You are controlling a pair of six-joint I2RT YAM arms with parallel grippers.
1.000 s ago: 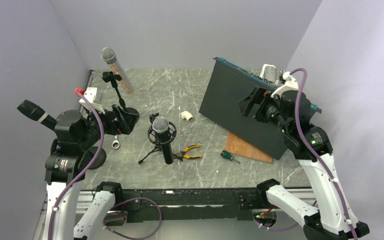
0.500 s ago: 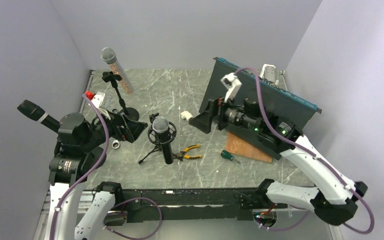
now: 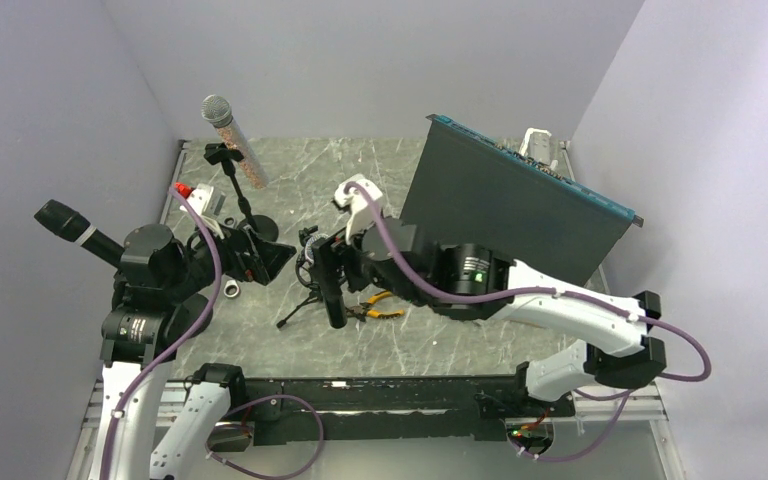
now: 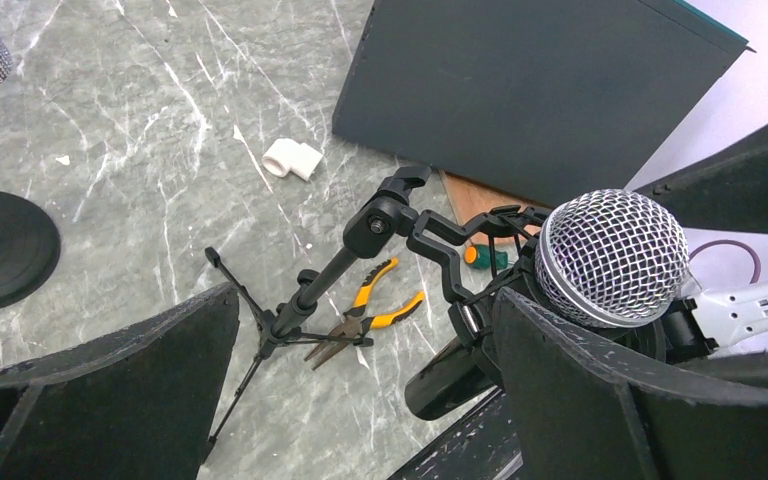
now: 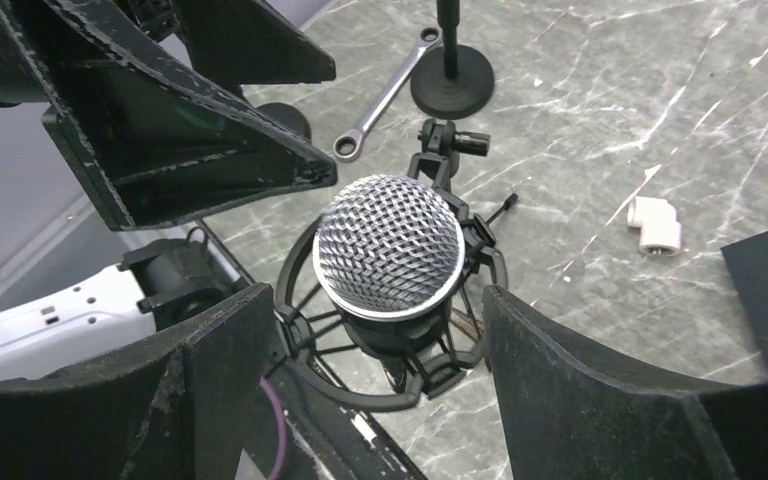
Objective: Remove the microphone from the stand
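- The right gripper (image 5: 370,295) is spread wide, with one finger on each side of the microphone (image 5: 390,245) head. A gap shows on both sides, so it grips nothing.
- The left gripper (image 4: 365,300) is just as wide open and holds nothing. It points right toward the microphone, whose head lies just past one of its fingers.
- The microphone sits head up and tilted in the black shock mount (image 5: 400,398) of the small tripod stand (image 4: 325,275), mid-table and toward the near edge.
- The two grippers close in on the head from left and right. The left gripper's fingertips (image 5: 305,170) are near the mesh but not touching it.
- Yellow-handled pliers (image 4: 370,315) lie just right of the tripod legs, with a screwdriver (image 4: 485,255) a little farther right.
- A white pipe elbow (image 5: 654,225) lies on the far-right side of the stand, apart from it.
- A wrench (image 5: 380,100) and the round base (image 5: 450,80) of a second stand lie to the left.
- A dark panel (image 3: 500,210) stands tilted at the far right, well apart from the stand.
- Bare table (image 3: 360,170) shows on the far side of the microphone.
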